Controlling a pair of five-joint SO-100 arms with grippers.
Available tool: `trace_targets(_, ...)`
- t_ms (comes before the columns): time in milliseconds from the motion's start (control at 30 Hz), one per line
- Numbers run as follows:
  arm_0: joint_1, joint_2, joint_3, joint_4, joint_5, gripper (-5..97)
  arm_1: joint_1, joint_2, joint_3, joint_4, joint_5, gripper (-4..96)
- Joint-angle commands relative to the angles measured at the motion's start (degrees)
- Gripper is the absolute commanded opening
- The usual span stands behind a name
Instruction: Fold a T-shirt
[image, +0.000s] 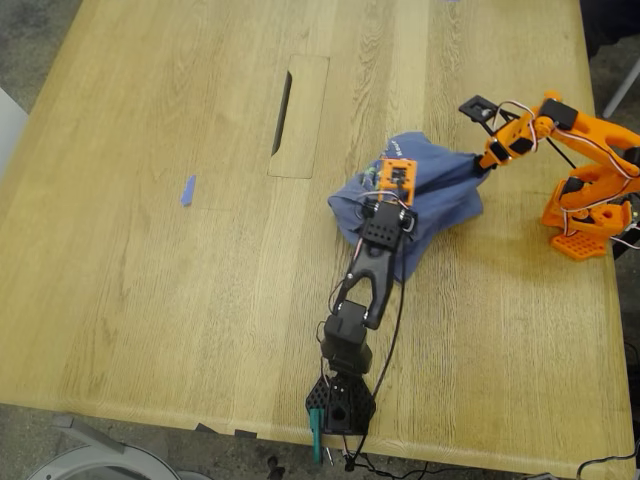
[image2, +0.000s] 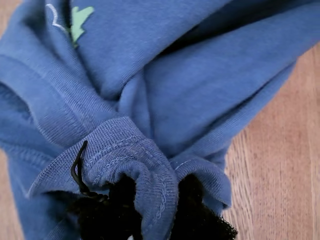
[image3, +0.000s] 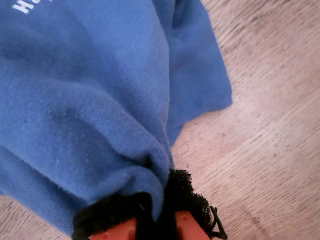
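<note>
Two pincers of mine hold one bunched T-shirt (image: 440, 190) in the exterior view. The cloth lies as a crumpled heap on the wooden table (image: 150, 300), its long axis running from my first gripper (image: 385, 170), on the black arm, across to my second gripper (image: 482, 165), on the orange arm. The end at my second gripper is drawn to a narrow point. A small blue tape scrap (image: 187, 190) lies well apart from both, toward the exterior view's left.

In the first wrist view, my first gripper (image2: 150, 215) is clamped on a stitched hem of the T-shirt (image2: 200, 75), folds bulging over the black jaws. The cloth stretches away from the jaws, with a green print (image2: 80, 20) at its far end.

In the second wrist view, my second gripper (image3: 155, 220) is closed on a gathered edge of the T-shirt (image3: 90, 100). The fabric fans out ahead of the jaws, with white lettering (image3: 27, 5) farthest off.
</note>
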Motion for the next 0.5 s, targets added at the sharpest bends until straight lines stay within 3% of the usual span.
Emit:
trace_targets(0, 3.52, 11.07, 5.54, -5.98, -0.44, 0, 0.79, 5.27, 3.34, -0.53, 0.26, -0.1)
trace_targets(467, 16.08, 25.66, 31.20, -21.45, -0.18, 0, -0.18, 25.40, 23.29, 3.08, 0.44, -0.1)
